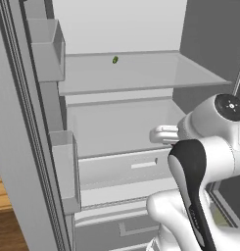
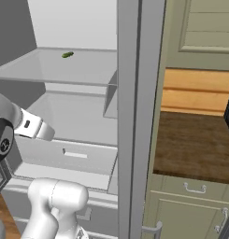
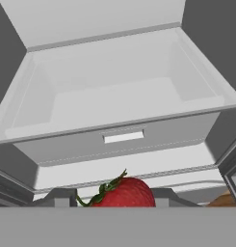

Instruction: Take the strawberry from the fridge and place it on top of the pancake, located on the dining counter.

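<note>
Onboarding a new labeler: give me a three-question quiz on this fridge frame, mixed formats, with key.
1. True or false: the strawberry sits between the pincer fingertips in the hand view.
2. The small dark green item lies on: A) the upper shelf B) the open drawer C) the door bin
3. Fill in: the fridge door stands ____.

Key: 1 true; 2 A; 3 open.
</note>
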You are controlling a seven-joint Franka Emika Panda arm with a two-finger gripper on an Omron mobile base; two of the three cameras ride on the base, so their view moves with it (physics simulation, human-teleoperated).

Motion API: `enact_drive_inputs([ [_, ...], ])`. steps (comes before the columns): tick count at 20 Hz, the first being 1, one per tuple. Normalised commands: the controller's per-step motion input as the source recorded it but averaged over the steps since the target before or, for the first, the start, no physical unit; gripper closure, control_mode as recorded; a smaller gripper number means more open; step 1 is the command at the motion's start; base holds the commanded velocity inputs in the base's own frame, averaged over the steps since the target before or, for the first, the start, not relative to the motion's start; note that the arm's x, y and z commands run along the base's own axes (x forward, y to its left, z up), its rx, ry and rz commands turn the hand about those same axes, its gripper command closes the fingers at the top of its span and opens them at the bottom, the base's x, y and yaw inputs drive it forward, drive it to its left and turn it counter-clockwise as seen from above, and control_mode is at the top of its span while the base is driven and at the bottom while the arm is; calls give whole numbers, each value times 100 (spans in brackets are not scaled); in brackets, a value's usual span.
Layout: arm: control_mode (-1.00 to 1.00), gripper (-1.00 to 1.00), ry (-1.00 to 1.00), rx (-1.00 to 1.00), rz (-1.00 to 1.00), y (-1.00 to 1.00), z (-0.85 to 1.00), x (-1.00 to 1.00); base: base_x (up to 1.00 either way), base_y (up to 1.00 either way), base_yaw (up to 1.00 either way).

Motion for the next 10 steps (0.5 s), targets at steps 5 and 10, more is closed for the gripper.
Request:
enact_drive_inputs([
  [5,-100,100,0,0,0,0,-1,0,0,0,0],
  [10,-100,100,0,0,0,0,0,0,0,0,0],
])
